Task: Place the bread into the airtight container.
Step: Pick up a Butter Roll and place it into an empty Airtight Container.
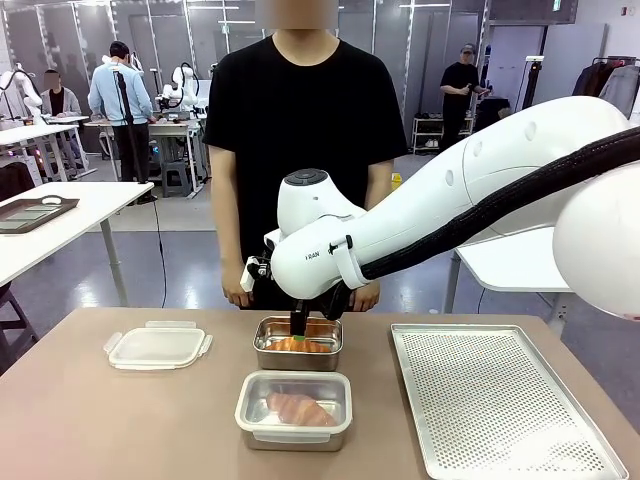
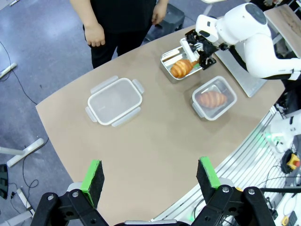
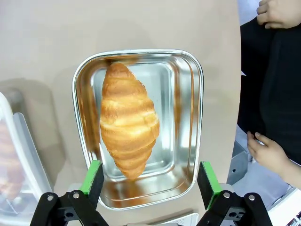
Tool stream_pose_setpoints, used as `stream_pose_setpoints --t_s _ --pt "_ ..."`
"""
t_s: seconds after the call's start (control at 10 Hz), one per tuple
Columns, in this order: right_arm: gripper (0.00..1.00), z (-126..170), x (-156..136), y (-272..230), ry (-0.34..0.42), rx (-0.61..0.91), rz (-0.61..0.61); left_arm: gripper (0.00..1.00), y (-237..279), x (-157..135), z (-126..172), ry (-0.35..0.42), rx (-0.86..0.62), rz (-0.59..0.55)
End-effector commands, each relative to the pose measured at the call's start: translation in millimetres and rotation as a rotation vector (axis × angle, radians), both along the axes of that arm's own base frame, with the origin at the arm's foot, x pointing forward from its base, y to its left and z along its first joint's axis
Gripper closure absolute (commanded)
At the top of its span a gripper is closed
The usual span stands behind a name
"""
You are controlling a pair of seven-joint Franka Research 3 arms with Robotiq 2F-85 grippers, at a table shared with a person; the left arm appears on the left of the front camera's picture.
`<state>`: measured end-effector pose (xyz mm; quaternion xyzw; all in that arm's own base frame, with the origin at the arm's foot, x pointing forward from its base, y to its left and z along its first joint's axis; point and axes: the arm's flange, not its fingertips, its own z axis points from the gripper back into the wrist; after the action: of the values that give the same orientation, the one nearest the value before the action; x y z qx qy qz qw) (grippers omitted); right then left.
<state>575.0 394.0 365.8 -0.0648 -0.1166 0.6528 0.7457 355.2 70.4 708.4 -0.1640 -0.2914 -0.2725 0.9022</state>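
Right arm poised over the steel tin, having just released the croissant into it.

The table (image 1: 120,430) holds a lidded container (image 1: 293,408) with one croissant inside; behind it, the steel tin (image 3: 188,117) holds another croissant (image 3: 128,125). The right gripper (image 3: 150,176) hovers wide open and empty above it; next it must rise and move away. The left gripper (image 2: 151,176) hangs open, empty.

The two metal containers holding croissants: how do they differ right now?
The far container is uncovered, with the right end effector open above its croissant; the near container wears a clear lid over its croissant. Both are rectangular steel tins.
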Motion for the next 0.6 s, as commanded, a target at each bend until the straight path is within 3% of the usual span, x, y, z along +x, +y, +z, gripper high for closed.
stream_pose_setpoints --t_s 0.0,0.5 --pt "0.0 0.3 -0.8 0.1 0.001 -0.002 0.0 0.0 -0.2 -1.0 0.4 -0.001 -0.002 -0.011" --pt "0.0 0.0 0.0 0.0 0.0 0.0 0.0 0.0 -0.2 -1.0 0.4 -0.001 -0.002 -0.011"
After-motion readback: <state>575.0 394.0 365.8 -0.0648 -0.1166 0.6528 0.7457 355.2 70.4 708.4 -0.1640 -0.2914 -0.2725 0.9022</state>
